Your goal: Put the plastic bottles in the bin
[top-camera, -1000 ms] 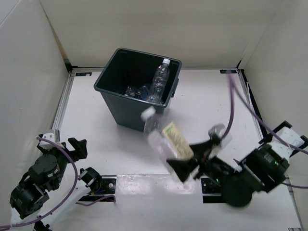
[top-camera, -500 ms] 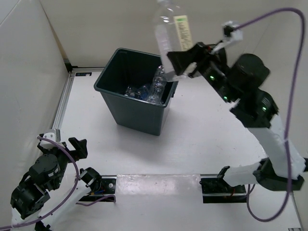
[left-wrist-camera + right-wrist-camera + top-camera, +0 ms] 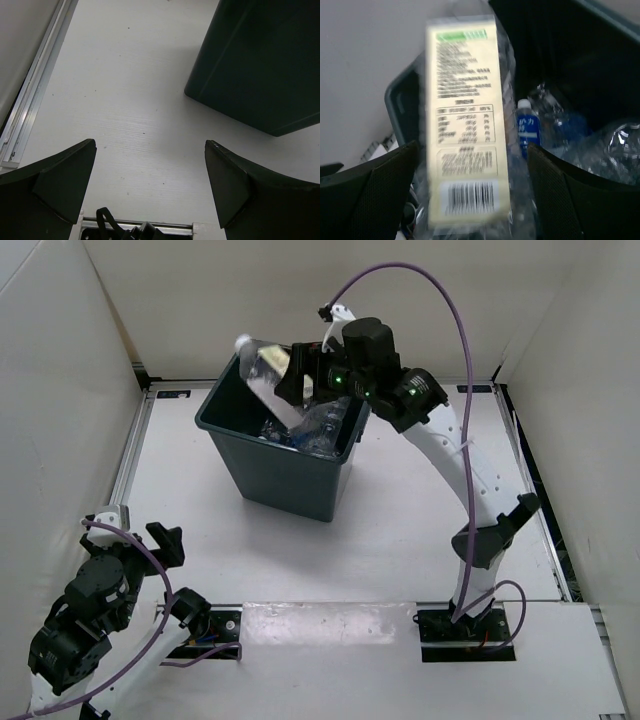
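Observation:
My right gripper (image 3: 293, 378) is opening around a clear plastic bottle (image 3: 262, 366) with a cream label. The bottle is tilted, white cap up and left, over the back of the dark grey-green bin (image 3: 228, 430). In the right wrist view the bottle (image 3: 465, 125) is blurred between my fingers (image 3: 387, 192), with the bin's mouth (image 3: 400, 97) below. Several clear bottles (image 3: 318, 426) lie inside the bin, one with a blue label (image 3: 526, 131). My left gripper (image 3: 165, 543) is open and empty, well above the table at the near left; the left wrist view (image 3: 150, 175) shows bare table between its fingers.
The bin's outer wall (image 3: 260, 65) stands ahead and right of my left gripper. A metal rail (image 3: 35, 95) runs along the table's left edge. White walls enclose the table on the left, back and right.
My right arm has carried the bottle from high up beside the bin's right rim, down and left, to over the bin's mouth. The left arm has hardly moved.

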Robot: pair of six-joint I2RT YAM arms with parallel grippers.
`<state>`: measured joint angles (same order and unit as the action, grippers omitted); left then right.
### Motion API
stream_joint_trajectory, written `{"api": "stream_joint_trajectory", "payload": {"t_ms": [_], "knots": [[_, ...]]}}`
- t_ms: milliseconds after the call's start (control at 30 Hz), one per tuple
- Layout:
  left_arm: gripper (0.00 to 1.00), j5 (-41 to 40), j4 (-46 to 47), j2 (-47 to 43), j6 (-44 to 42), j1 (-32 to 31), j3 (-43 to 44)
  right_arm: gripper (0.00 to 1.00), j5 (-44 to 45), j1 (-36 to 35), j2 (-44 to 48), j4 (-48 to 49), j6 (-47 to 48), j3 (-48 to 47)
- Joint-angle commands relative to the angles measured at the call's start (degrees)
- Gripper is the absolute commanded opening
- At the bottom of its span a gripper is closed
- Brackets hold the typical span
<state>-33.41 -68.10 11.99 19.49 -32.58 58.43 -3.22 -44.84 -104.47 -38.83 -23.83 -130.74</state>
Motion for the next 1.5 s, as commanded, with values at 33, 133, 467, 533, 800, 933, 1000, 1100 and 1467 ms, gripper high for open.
{"api": "stream_joint_trajectory", "payload": {"t_ms": [33, 133, 467, 533, 800, 933, 1000, 1100, 1467], "knots": [[1.0, 0.8, 0.8, 0.6, -0.6, 0.4, -0.3, 0.9, 1.0, -2.8, 8.6, -0.8, 3.1, -1.1], [1.0, 0.9, 0.9, 0.8, -0.6, 0.4, -0.3, 0.9, 5.6, -4.6, 13.8, -0.4, 3.7, 2.6], [1.0, 1.1, 0.6, 0.7, -0.8, 0.3, -0.3, 0.9, 25.3, -5.2, 35.7, -19.2, -4.1, 20.1], [1.0, 1.0, 0.7, 0.5, -0.7, 0.5, -0.3, 0.9, 27.7, -5.8, 40.2, -22.1, -5.8, 30.4], [1.0, 1.9, 0.5, 3.0, -0.9, 0.3, 0.1, 0.9, 33.4, -7.3, 68.2, -31.7, -10.7, 51.9], [1.0, 2.4, 0.7, 3.9, -1.0, 0.3, 0.4, 0.9, 35.1, -5.8, 75.0, -32.3, -9.1, 59.3], [1.0, 2.5, 0.6, 3.7, -1.2, 0.4, 0.5, 0.9, 39.8, -5.0, 76.6, -33.0, -11.9, 61.8], [1.0, 2.1, 0.2, 3.4, -0.9, 0.3, 0.9, 0.9, 40.3, -7.7, 76.4, -34.8, -14.9, 63.5], [1.0, 1.5, 0.7, 4.9, -0.2, 0.4, -0.2, 0.9, 62.8, -41.5, 80.8, -55.5, -46.2, 64.2]]}}
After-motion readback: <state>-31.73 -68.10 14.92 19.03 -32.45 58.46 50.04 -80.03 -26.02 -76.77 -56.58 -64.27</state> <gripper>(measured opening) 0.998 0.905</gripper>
